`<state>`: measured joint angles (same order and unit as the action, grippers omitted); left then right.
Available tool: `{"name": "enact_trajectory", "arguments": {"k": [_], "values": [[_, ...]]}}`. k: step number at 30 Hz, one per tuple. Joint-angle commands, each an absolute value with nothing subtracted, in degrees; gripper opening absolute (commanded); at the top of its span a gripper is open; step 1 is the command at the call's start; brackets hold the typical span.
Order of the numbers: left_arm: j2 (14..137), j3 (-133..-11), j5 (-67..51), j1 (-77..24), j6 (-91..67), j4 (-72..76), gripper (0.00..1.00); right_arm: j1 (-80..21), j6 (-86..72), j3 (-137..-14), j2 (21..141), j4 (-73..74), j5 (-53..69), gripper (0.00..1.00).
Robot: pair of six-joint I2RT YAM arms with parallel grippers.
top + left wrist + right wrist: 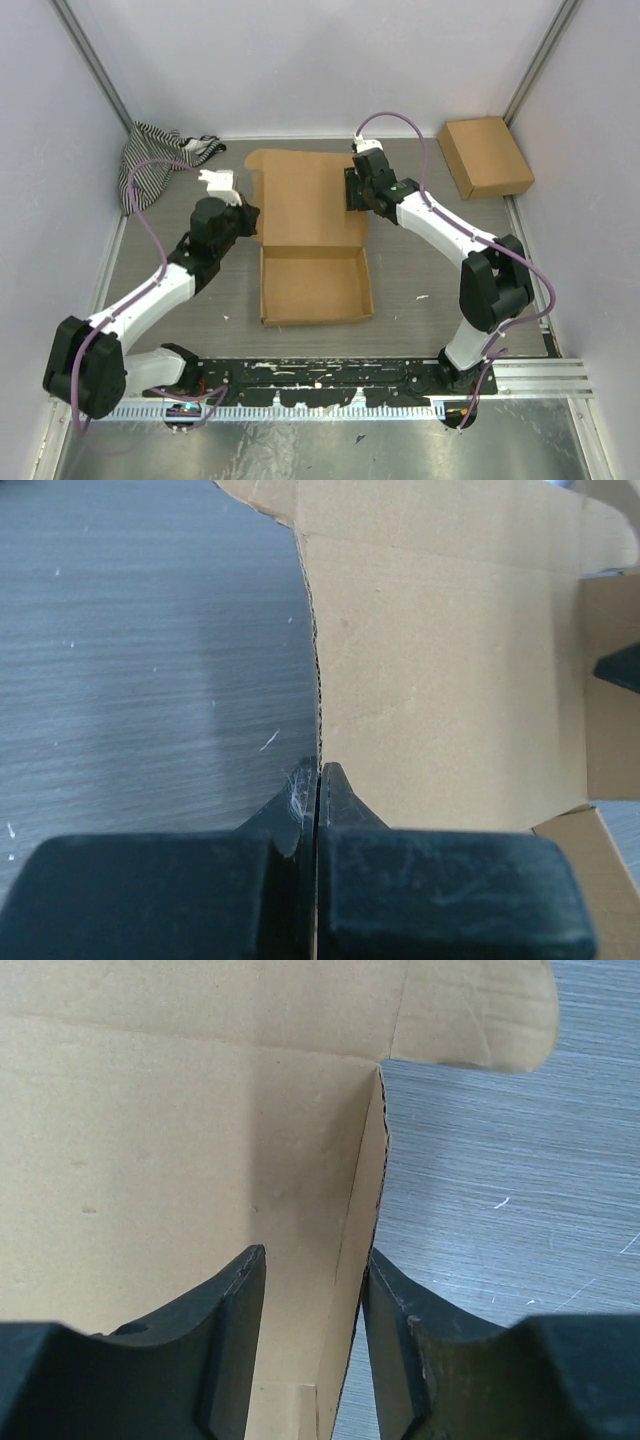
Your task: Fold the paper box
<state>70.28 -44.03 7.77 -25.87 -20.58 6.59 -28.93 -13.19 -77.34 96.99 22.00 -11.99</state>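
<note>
At the middle of the grey wood-grain tabletop (420, 270), the plain brown cardboard paper box (312, 285) lies as a shallow open tray, its broad lid panel tilted up off the table beyond it and narrow side flaps raised along both lid edges. The left claw (318, 780) has its black fingers pressed together on the lid's left flap edge, while the right claw (315, 1260) stands narrowly parted astride the upright right flap. Well apart at the rear lie a striped black-and-white cloth (160, 155) on the left and a smaller shallow brown cardboard box (485, 157) on the right.
</note>
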Motion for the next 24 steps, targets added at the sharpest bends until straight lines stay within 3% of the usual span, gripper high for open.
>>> {"name": "enact_trajectory", "arguments": {"k": [1, 15, 24], "values": [[65.07, -31.80, 5.43, -26.51, -14.23, 38.97, 0.00, -28.18, -11.16, -79.46, 92.70, 20.09, -8.06, 0.48], [63.80, -19.87, 1.65, -26.55, -9.69, 60.89, 0.00, -25.43, -8.18, -81.14, 89.94, 25.65, -6.27, 0.47], [65.46, -18.79, -0.61, -26.61, -7.75, 65.46, 0.00, -22.61, -6.12, -83.59, 89.04, 26.76, -3.17, 0.42]]}}
